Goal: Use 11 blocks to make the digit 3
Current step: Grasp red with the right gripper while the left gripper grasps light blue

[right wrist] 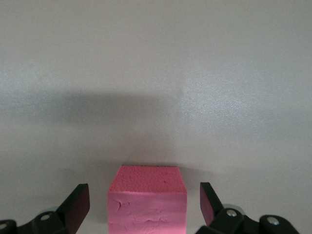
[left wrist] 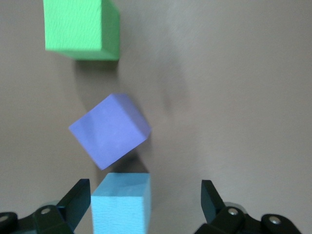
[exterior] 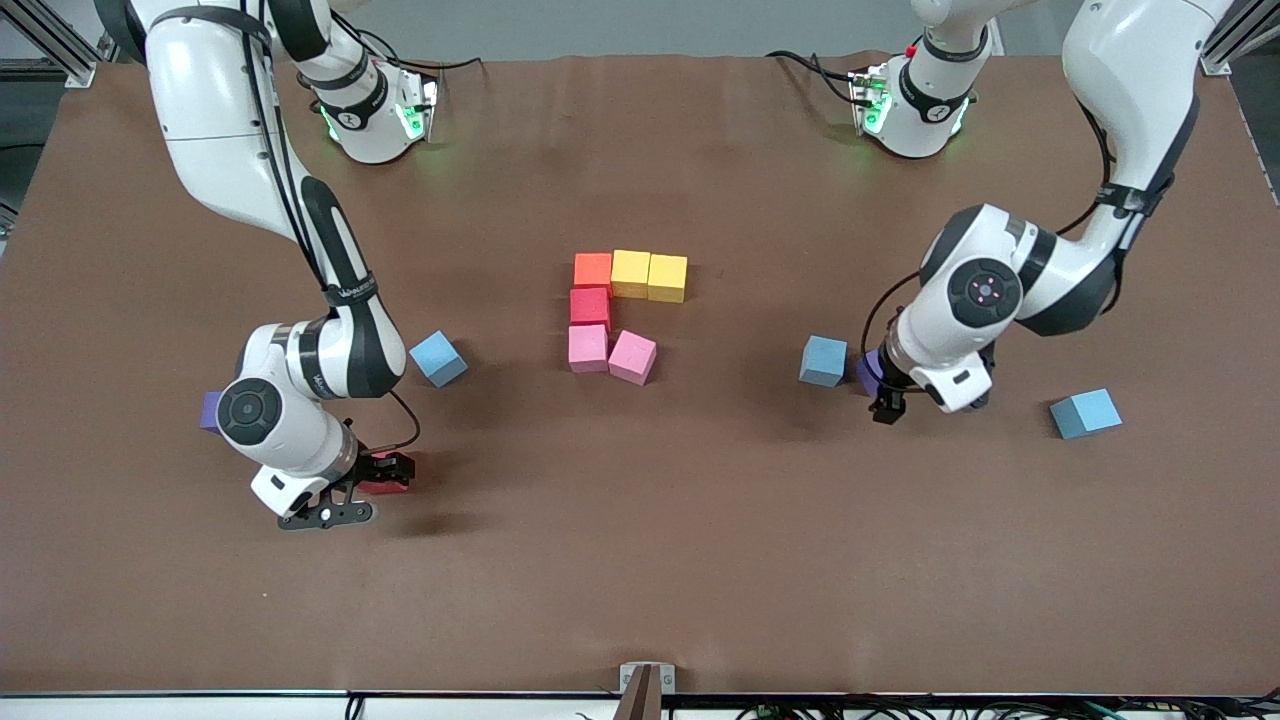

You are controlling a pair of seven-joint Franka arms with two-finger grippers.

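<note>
The partly built digit 3 sits mid-table: an orange block (exterior: pixel 592 268) and two yellow blocks (exterior: pixel 630 272) (exterior: pixel 667 277) in a row, then a red block (exterior: pixel 590 306) and two pink blocks (exterior: pixel 587 347) (exterior: pixel 632 356). My right gripper (exterior: pixel 385 468) (right wrist: pixel 145 195) is open, and a red block (right wrist: pixel 147 200) (exterior: pixel 392 486) stands between its fingers with a gap on each side. My left gripper (exterior: pixel 885 405) (left wrist: pixel 145 192) is open over a light blue block (left wrist: pixel 121 202) (exterior: pixel 823 360). Next to that block lie a purple block (left wrist: pixel 109 129) (exterior: pixel 868 372) and a green block (left wrist: pixel 82 27).
Another light blue block (exterior: pixel 438 357) lies beside the right arm's forearm. A third one (exterior: pixel 1085 412) lies toward the left arm's end of the table. A purple block (exterior: pixel 210 410) peeks out from under the right arm's wrist.
</note>
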